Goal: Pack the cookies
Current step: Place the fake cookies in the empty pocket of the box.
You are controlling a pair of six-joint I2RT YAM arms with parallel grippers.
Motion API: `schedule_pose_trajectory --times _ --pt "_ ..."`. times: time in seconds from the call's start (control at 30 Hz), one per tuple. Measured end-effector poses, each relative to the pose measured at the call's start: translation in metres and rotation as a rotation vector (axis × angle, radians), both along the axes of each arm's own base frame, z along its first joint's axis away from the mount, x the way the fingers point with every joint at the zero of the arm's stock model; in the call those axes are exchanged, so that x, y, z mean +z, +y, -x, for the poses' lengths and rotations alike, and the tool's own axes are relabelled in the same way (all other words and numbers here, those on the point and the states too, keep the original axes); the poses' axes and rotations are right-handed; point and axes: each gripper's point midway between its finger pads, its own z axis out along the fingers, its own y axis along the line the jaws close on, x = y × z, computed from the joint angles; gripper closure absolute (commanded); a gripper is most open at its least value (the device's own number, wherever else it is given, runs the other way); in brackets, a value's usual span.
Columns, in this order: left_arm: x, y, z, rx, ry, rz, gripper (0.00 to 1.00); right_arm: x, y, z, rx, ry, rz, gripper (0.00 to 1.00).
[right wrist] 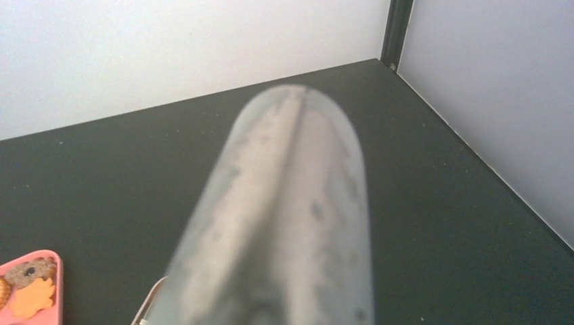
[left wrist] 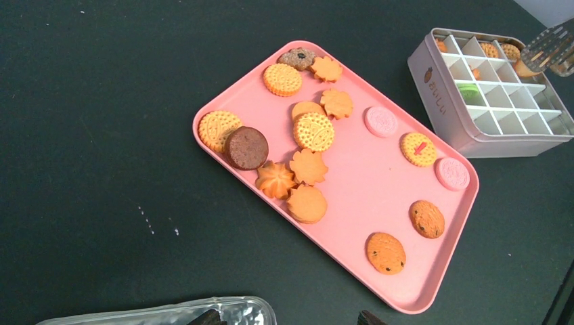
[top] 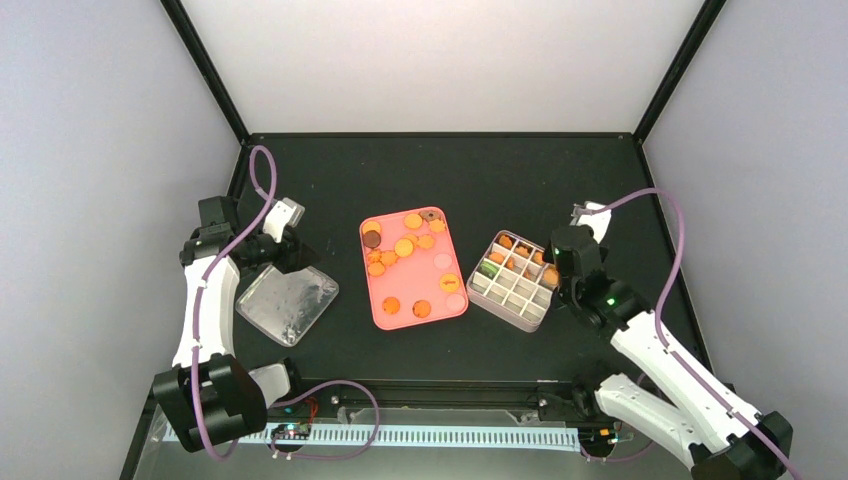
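Observation:
Several cookies (top: pixel 404 247) lie loose on a pink tray (top: pixel 455 305): orange, golden, one dark brown, two pale pink (left wrist: pixel 313 131). A white box of compartments (top: pixel 512 302) right of the tray holds a few orange cookies and a green one (left wrist: pixel 467 91). My right gripper (top: pixel 562 250) hangs over the box's far right corner, shut on metal tongs (right wrist: pixel 284 217). Their perforated tip (left wrist: pixel 554 47) hovers above the box beside an orange cookie. My left gripper (top: pixel 283 252) stands open at the far edge of a clear lid (top: pixel 287 303), left of the tray.
The clear lid (left wrist: pixel 169 315) lies flat on the black table, one left fingertip (left wrist: pixel 206 317) showing over its corner. The tray (left wrist: pixel 379 183) and box wall (left wrist: pixel 447 101) sit close together. Black posts and pale walls close in the table.

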Motion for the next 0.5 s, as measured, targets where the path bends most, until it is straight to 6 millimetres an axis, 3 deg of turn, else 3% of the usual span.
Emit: schedule_pose_trajectory --times 0.5 --pt "0.0 0.0 0.0 0.0 0.0 0.0 0.48 0.015 0.005 -0.001 0.03 -0.028 -0.024 0.66"
